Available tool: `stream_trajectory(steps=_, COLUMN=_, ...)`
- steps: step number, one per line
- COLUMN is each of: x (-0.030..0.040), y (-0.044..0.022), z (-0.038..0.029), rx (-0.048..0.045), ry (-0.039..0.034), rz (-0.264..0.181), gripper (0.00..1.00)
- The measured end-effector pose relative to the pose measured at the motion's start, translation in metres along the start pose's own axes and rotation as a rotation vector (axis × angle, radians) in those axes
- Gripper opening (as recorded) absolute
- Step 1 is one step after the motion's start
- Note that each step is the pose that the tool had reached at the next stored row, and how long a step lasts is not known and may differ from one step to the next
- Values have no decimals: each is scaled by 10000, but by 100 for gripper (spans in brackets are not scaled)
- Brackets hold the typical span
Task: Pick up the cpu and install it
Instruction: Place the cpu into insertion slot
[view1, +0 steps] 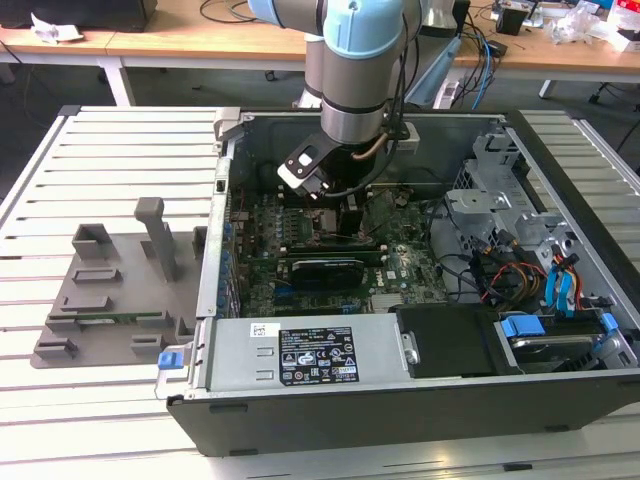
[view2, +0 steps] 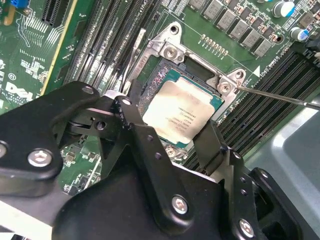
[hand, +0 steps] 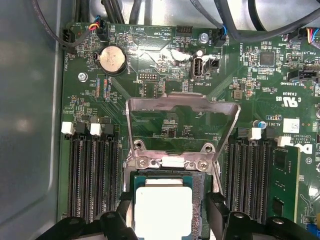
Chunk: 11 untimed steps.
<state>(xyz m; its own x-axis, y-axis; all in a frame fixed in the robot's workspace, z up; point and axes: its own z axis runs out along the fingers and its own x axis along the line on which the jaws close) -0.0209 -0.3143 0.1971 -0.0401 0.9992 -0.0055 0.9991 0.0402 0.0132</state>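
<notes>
The cpu (view2: 181, 111) is a flat square chip with a pale silver top and a green rim. It rests on the open black socket (view2: 159, 75) on the motherboard, and a strip of socket contacts shows beside it. My gripper (view2: 175, 122) is part open around the cpu, one black finger (view2: 136, 112) beside each of two opposite edges. In the first wrist view the cpu (hand: 163, 210) sits between the fingers (hand: 219, 210), below the raised metal load plate (hand: 182, 107). In the exterior view the gripper (view1: 335, 215) reaches down into the open computer case (view1: 400, 400).
Memory slots (hand: 92, 180) flank the socket on both sides. A thin metal lever (view2: 280, 96) sticks out beside it. Cables and a drive cage (view1: 500, 215) fill the case on the exterior view's right. A grey fixture plate with posts (view1: 110, 290) lies outside the case on the left.
</notes>
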Motion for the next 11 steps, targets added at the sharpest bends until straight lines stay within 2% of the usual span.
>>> stream_trajectory(steps=7, x=-28, y=-1, z=0, rx=1, ry=-12, rz=1, gripper=68)
stream_trajectory(steps=11, x=14, y=1, z=0, rx=0, ry=2, rz=-1, gripper=68)
